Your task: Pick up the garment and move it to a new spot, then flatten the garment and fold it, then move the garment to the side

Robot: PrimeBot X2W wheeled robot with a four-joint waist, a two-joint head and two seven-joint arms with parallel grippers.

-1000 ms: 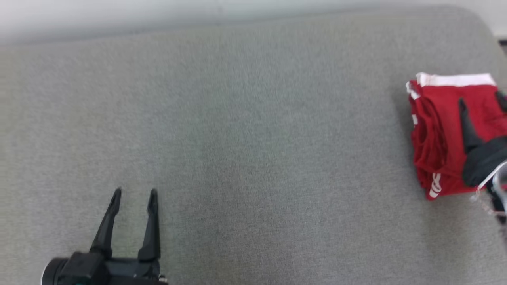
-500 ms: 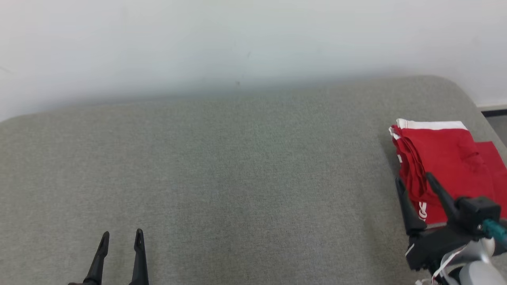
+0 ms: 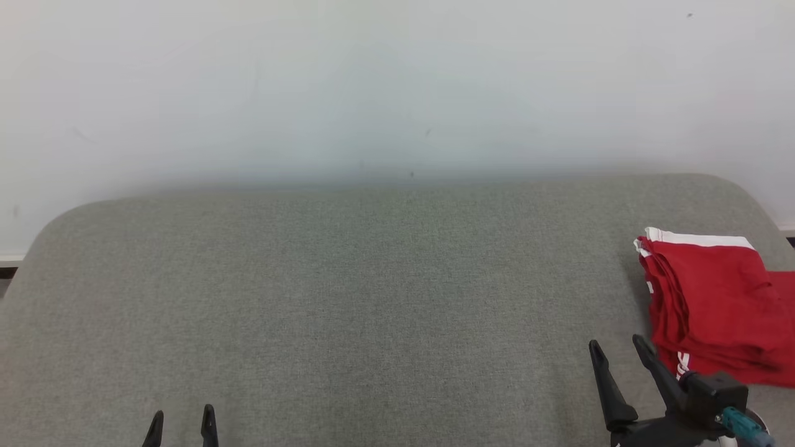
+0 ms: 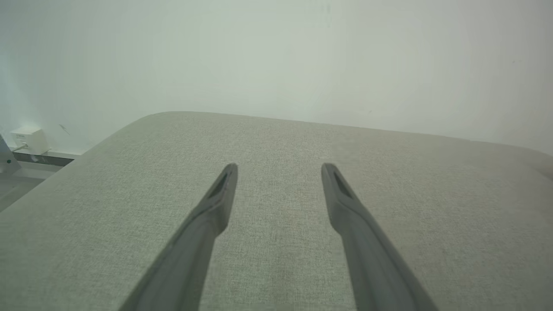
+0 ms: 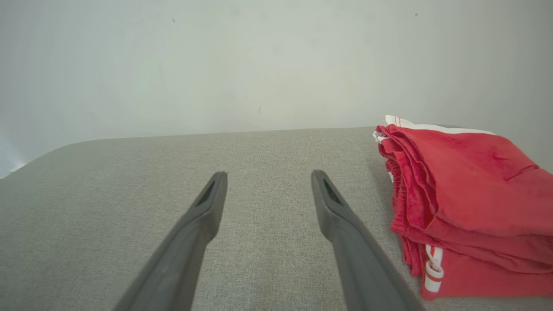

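Note:
The garment point(image 3: 708, 304) is red with white trim and lies folded in a neat stack at the right end of the grey cushioned surface point(image 3: 372, 298); it also sits at the right of the right wrist view point(image 5: 458, 203). My right gripper point(image 3: 618, 347) stands open just left of and nearer than the garment, apart from it, with nothing between its fingers point(image 5: 332, 203). At the head view's bottom left edge my left gripper point(image 3: 182, 417) is open and empty, with bare cushion between its fingers point(image 4: 218, 194).
A pale wall point(image 3: 397, 87) rises directly behind the cushion. The cushion's rounded corners drop off at far left point(image 3: 37, 236) and far right point(image 3: 751, 198). A white box point(image 4: 27, 140) sits by the baseboard in the left wrist view.
The head camera has tilted up, bringing the wall into view and pushing things down the picture. My right gripper has come off the garment and drawn back, left of it. Both grippers sit lower in frame.

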